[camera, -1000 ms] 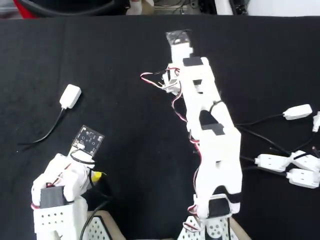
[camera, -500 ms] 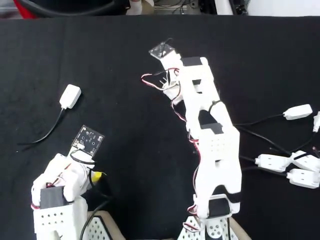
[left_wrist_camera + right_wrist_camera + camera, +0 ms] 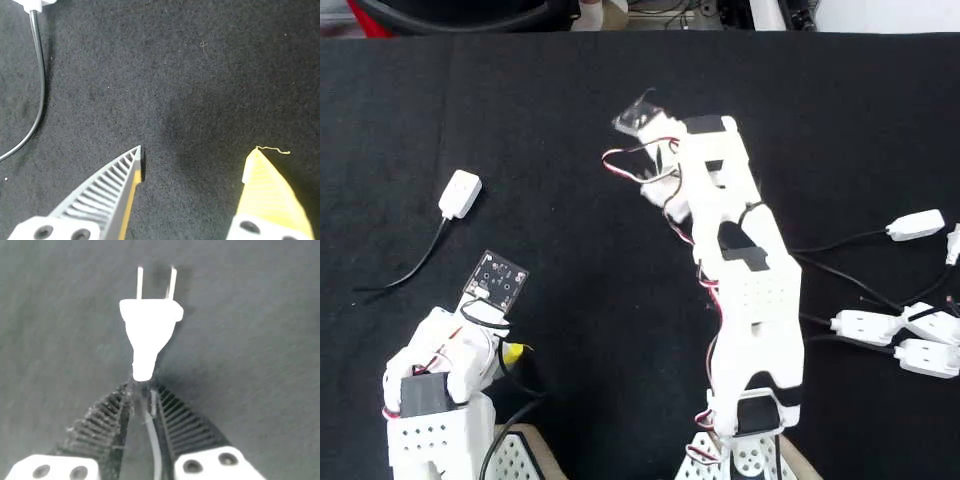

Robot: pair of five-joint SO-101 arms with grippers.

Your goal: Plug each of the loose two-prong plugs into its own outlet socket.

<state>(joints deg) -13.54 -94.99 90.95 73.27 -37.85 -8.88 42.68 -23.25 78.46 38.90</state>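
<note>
The right arm stretches out over the black surface toward its far middle. In the right wrist view, the right pincer is pressed together on the neck of a white plug, right where the cord leaves it. The cord runs back between the two ribbed fingers. The plug's two prongs point straight away from the pincer, side by side and bare. Whether the plug rests on the surface or hangs just above it cannot be told.

The left arm sits folded at the near left corner. The left pincer is spread wide, one finger grey and ribbed, the other yellow, with nothing between them.

A white block lies on the left side of the surface, well apart from the plug, and its black lead trails toward the near left edge. At the right edge lies a group of white blocks on black leads, three close together and one more a little farther up.
</note>
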